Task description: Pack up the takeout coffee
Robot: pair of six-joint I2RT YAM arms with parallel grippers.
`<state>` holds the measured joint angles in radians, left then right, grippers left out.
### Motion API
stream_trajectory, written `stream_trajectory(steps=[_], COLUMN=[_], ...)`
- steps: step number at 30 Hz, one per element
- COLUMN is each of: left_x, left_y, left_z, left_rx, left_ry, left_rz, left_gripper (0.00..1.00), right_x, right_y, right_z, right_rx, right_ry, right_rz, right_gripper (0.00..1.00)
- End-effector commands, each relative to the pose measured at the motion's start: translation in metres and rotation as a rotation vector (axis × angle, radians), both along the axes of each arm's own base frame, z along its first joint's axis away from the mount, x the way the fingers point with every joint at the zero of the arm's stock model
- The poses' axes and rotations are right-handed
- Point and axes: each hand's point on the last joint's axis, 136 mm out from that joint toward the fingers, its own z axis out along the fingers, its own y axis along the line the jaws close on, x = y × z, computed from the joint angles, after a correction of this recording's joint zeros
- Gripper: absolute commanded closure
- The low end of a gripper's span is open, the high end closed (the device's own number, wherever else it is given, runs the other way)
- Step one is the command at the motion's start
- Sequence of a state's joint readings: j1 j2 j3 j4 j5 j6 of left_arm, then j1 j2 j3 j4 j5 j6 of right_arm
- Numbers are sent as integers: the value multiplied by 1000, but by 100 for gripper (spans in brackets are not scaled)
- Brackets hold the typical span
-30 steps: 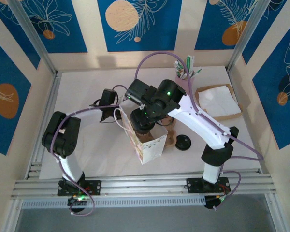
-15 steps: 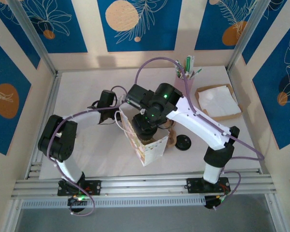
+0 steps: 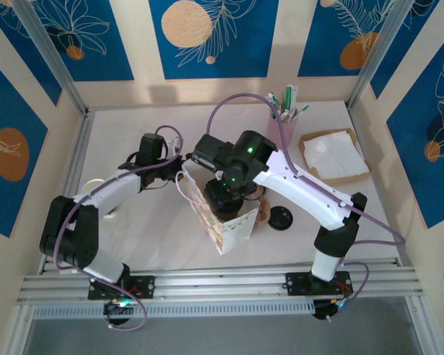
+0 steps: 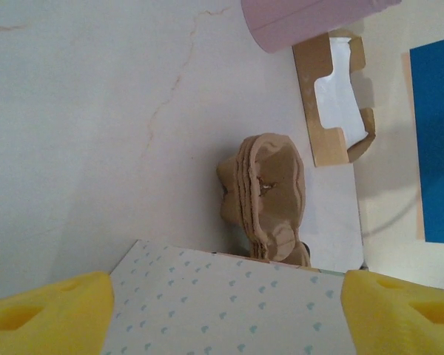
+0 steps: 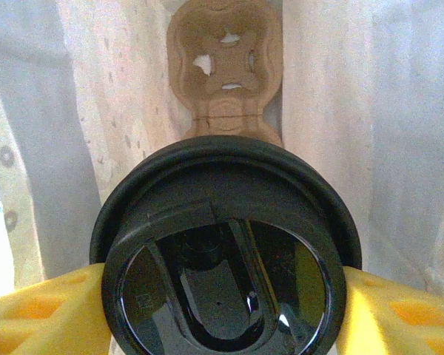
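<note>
In the right wrist view, the takeout coffee's round black lid point(image 5: 223, 259) sits between my yellow fingers point(image 5: 37, 310). My right gripper point(image 5: 222, 303) is shut on the cup just under the lid, inside the white paper bag point(image 5: 96, 111). A brown pulp carrier point(image 5: 223, 59) lies at the bag's bottom below the cup. From above, the right wrist point(image 3: 226, 185) hangs over the open bag point(image 3: 226, 222). My left gripper point(image 4: 222, 314) is open and wide, with the heart-patterned bag wall point(image 4: 229, 296) between its fingers. From above, the left gripper point(image 3: 177, 168) is by the bag's left edge.
A stack of brown pulp carriers point(image 4: 270, 196) stands just behind the bag. A loose black lid point(image 3: 280, 217) lies to the bag's right. A pink cup of utensils point(image 3: 285, 118) and a cardboard napkin box point(image 3: 334, 155) stand at the back right. A pale round object point(image 3: 90, 185) lies far left.
My left arm has swung out to the left and its jaws have widened. The right wrist has shifted slightly toward the front right over the bag, still holding the cup.
</note>
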<state>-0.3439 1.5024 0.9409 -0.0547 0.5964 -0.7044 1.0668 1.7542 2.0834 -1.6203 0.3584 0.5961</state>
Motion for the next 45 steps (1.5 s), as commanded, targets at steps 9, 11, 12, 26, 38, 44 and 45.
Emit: stream_trajectory(steps=[9,11,12,26,38,44,45], left_x=[-28,-34,-38,-109,-178,-184,-184], left_y=[45,55,60,90,79,65,64], left_z=[26,30,32,104,168,178,178], left_rx=[39,50,56,28,-159,-295,-309], left_ry=[-39,-40,-40,-69,-130,-96,-92], left_rz=[114,137,147,163,69,9,6], left_gripper=[11,10,10,30,19,14,14], right_x=[-26,-26,-26,-26,-26,-29,-29], right_y=[-29,-28,-28,-31,-32,-33,-33], right_z=[-10,-12,-13,-16,-21,-24,-25], right_rx=[-142,-147,-152,-167,-189,-203,-206], right_ry=[110,113,115,117,125,131,132], right_rz=[17,19,20,29,36,40,39], right_gripper=[31,31,31,31,31,31,31])
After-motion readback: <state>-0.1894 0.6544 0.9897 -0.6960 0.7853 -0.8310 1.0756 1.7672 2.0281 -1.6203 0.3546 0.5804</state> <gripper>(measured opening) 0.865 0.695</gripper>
